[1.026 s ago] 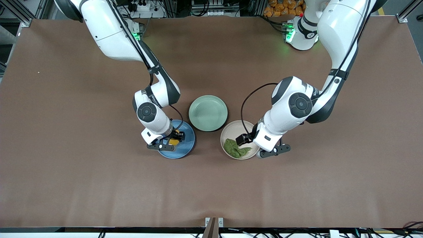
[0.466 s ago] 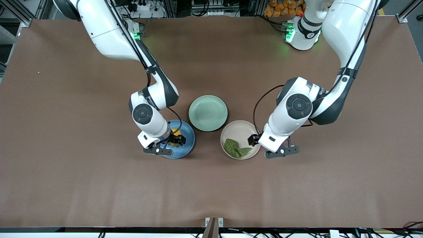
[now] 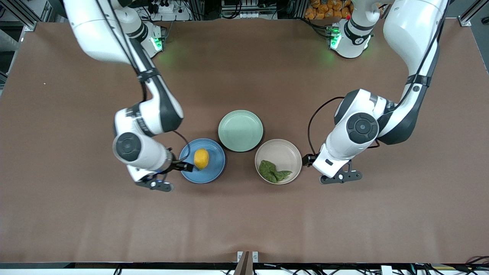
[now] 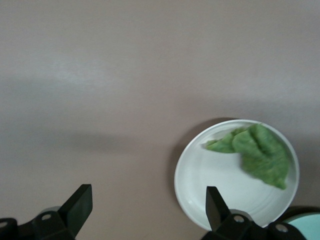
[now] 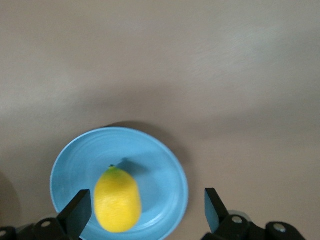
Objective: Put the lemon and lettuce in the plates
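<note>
The yellow lemon (image 3: 201,159) lies on the blue plate (image 3: 214,170). It also shows in the right wrist view (image 5: 117,200), on the plate (image 5: 160,165). My right gripper (image 3: 180,165) is open and empty, over the blue plate's rim toward the right arm's end (image 5: 146,200). The dark green lettuce (image 3: 272,171) lies in the beige-pink plate (image 3: 282,152); the left wrist view shows it (image 4: 257,152) on that plate (image 4: 210,175). My left gripper (image 3: 307,159) is open and empty, just off that plate's rim toward the left arm's end (image 4: 148,197).
An empty light green plate (image 3: 240,130) sits between the two plates, a little farther from the front camera. The brown table (image 3: 244,221) stretches out all round.
Both grippers have drawn back from their plates, each toward its own arm's end of the table. The lemon now lies free on the blue plate. The lettuce has not moved.
</note>
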`<state>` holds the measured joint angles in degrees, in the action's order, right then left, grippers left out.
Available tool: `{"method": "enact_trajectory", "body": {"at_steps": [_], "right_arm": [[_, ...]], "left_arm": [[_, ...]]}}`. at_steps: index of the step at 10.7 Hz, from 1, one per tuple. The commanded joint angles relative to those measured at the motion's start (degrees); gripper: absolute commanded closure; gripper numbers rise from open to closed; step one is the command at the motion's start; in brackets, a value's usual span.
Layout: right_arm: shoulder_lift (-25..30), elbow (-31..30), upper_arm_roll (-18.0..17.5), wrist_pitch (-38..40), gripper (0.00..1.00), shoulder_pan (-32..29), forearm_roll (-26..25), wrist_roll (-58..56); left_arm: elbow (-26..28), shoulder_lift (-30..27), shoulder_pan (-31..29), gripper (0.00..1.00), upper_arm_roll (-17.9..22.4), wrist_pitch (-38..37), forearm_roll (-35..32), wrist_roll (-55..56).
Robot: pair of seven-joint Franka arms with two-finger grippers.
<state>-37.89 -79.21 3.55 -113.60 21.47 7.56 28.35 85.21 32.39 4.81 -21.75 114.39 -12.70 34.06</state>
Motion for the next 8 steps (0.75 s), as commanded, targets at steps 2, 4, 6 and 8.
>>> {"method": "enact_trajectory", "body": {"at_steps": [2, 4, 6, 8], "right_arm": [[2.81, 0.72, -0.74, 5.12, 0.0, -4.93, -1.06, -5.65], [4.65, 0.72, -0.74, 8.03, 0.0, -7.57, -1.06, -7.95], [5.98, 0.72, -0.74, 11.36, 0.0, -10.12, -1.14, -9.26], [7.3, 0.81, -0.65, 14.0, 0.0, -12.14, -2.89, -12.6]], "left_arm": [[1.18, -4.87, -4.1, 0.0, -0.66, -6.35, -0.92, -3.12], [5.91, -9.96, -4.28, 0.0, 1.09, -6.46, 0.22, -3.65], [9.52, -14.7, -3.06, 0.0, 6.25, -6.37, 6.34, -9.07], [16.18, -19.97, 0.53, 0.0, 13.19, -3.84, 11.18, -13.39]]}}
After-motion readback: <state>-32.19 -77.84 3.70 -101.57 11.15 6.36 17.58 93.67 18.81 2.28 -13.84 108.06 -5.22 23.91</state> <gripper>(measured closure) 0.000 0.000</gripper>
